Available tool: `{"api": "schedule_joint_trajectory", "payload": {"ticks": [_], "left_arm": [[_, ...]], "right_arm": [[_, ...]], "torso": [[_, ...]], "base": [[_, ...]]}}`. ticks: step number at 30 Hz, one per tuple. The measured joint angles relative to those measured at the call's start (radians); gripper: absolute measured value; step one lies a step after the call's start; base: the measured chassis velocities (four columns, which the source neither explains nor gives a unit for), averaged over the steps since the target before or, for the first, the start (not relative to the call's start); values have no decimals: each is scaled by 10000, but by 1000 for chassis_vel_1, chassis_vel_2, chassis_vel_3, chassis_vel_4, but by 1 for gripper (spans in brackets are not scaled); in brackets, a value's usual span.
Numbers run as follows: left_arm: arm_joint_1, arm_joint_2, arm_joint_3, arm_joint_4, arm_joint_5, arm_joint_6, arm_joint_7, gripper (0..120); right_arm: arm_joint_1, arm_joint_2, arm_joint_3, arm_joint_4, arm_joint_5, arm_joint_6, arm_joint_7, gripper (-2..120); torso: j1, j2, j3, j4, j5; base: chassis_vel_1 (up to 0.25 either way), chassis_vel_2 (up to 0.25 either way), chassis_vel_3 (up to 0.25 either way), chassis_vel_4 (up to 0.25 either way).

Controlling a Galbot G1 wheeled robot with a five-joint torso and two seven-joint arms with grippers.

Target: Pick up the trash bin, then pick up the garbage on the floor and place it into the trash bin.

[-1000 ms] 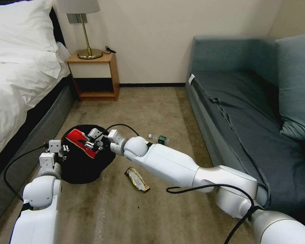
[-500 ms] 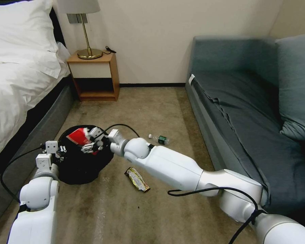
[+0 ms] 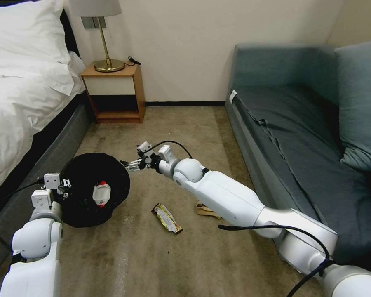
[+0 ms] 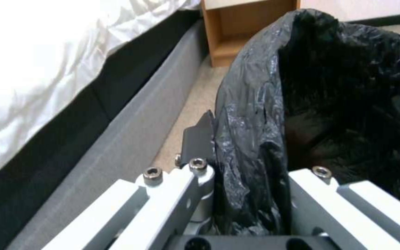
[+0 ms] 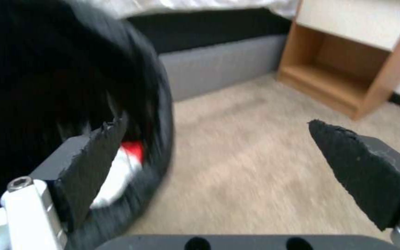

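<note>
1. Head view: the small clear bottle cannot be made out; the brown paper bag (image 3: 205, 210) is partly covered by the right arm.
2. Trash bin (image 3: 80, 206) is tilted, mouth facing up and toward the camera; the left gripper (image 3: 61, 189) is clamped on its bag-lined rim beside the bed.
3. Red-and-white snack packet (image 3: 101, 193) lies inside the bin, long axis pointing near-to-far.
4. Right gripper (image 3: 130, 166) hangs just beyond the bin's rim, jaws apart and empty.
5. Bar wrapper (image 3: 167, 218) lies on the carpet, set diagonally.

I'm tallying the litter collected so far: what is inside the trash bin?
One red-and-white snack packet lies in the trash bin, on the black bag lining. Anything beneath it or in the bag's dark folds cannot be seen.
</note>
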Motion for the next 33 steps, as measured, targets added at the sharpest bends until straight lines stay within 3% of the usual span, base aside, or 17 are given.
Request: {"api": "schedule_joint_trajectory", "payload": {"ticks": [9, 13, 18, 22, 24, 33], "left_arm": [[117, 69, -143, -124, -62, 32, -41, 5], [151, 36, -152, -236, -49, 63, -98, 5], [292, -264, -165, -217, 124, -119, -115, 5], [366, -367, -149, -215, 196, -219, -106, 5], [335, -395, -141, -108, 322, -540, 23, 5], [206, -455, -46, -65, 386, -712, 79, 5]], "right_arm": [[-800, -140, 427, -1290, -708, 252, -556, 100], [-1280, 92, 821, -2669, -961, 496, -1276, 100], [-1641, 572, 1472, -4334, -1979, 1443, -2217, 100], [-1762, 716, 1688, -4870, -2469, 1623, -2460, 100], [-1857, 934, 2056, -5439, -2750, 1840, -2671, 100], [-2295, 1401, 2862, -6210, -3088, 2592, -3374, 100]], "torso": [[0, 0, 0, 1, 0], [0, 0, 0, -2, 1], [0, 0, 0, 1, -1], [0, 0, 0, 1, -2], [0, 0, 0, -2, -1], [0, 0, 0, 0, -2]], "base": [[0, 0, 0, 0], [0, 0, 0, 0], [0, 0, 0, 0], [0, 0, 0, 0], [0, 0, 0, 0], [0, 0, 0, 0]]}}
